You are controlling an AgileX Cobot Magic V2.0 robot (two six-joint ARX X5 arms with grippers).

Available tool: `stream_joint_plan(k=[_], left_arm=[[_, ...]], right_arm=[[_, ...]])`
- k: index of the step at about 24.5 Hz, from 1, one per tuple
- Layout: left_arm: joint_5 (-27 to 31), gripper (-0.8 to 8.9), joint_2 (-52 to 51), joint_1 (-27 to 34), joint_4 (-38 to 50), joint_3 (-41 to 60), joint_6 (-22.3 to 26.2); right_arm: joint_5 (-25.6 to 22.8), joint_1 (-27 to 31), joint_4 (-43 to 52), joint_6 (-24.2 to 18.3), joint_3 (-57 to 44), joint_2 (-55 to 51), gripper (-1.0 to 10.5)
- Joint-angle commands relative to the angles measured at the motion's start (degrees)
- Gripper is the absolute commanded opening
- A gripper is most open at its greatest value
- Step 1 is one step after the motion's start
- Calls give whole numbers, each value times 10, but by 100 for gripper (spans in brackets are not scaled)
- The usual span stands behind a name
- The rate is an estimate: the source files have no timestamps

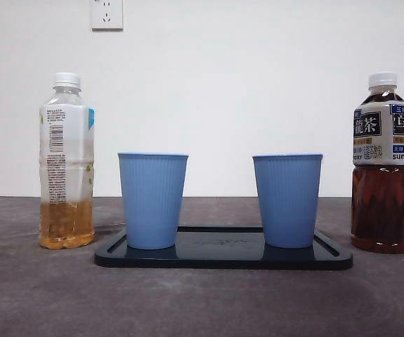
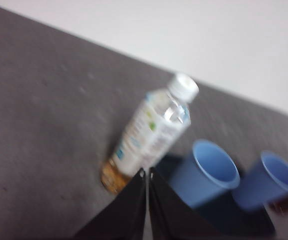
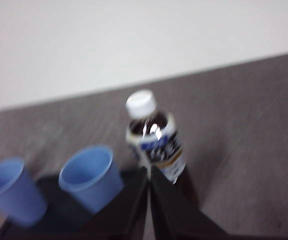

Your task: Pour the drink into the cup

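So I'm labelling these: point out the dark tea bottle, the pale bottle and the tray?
dark tea bottle [image 1: 381,210], front view, lower body.
pale bottle [image 1: 67,151], front view, label.
tray [image 1: 223,258], front view, front rim.

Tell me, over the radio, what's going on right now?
Left gripper shut, above pale-tea bottle; right gripper shut, above dark-tea bottle. Both capped, untouched. Two blue cups upright on tray. Nothing blocking.

The front view is sharp and evenly lit, with a bright white wall [image 1: 258,84] and only soft shadows under the tray [image 1: 223,260]. The dark tray surface reflects the cups faintly. Both wrist views are blurred, so the bottle labels there are unreadable, with small glare spots on the plastic.
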State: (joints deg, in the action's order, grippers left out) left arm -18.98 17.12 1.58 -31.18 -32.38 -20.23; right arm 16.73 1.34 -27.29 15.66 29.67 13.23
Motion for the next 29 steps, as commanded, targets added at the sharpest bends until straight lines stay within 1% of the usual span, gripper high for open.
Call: stream_joint_plan(k=[1,5,8,14,15,16,17,18,19,20,22,26,29], left_arm=[[-38,10,41,-1,-32,-37,63],[-84,10,88,-1,-83,-70,99],[-105,10,109,-4,-116,-86,126],[-110,10,112,-13,-123,-89,139],[-110,28,112,-13,-123,-89,140],[-110,90,112,-13,-122,-89,140],[-110,187,112,-13,-122,-89,140],[-110,295,112,-13,-122,-89,140],[-110,396,112,-13,-122,-89,140],[-110,439,112,-13,-122,-89,140],[-110,443,113,-13,-119,-89,140],[-110,443,113,-13,-108,-89,140],[-110,443,113,-13,-108,-89,140]], right_arm=[[39,-1,-45,-54,35,39,6],[75,-1,-104,-96,68,79,6],[90,-2,-143,-120,87,97,6],[89,-21,-169,-132,92,103,6],[89,-24,-169,-132,92,103,6],[88,-27,-169,-132,92,103,9],[88,-28,-169,-131,92,103,68],[87,-28,-169,-131,92,103,191],[87,-28,-169,-131,92,103,337],[83,-28,-169,-129,92,103,395],[71,-28,-169,-124,92,103,397],[69,-28,-164,-112,89,103,398],[68,-28,-144,-85,73,103,398]])
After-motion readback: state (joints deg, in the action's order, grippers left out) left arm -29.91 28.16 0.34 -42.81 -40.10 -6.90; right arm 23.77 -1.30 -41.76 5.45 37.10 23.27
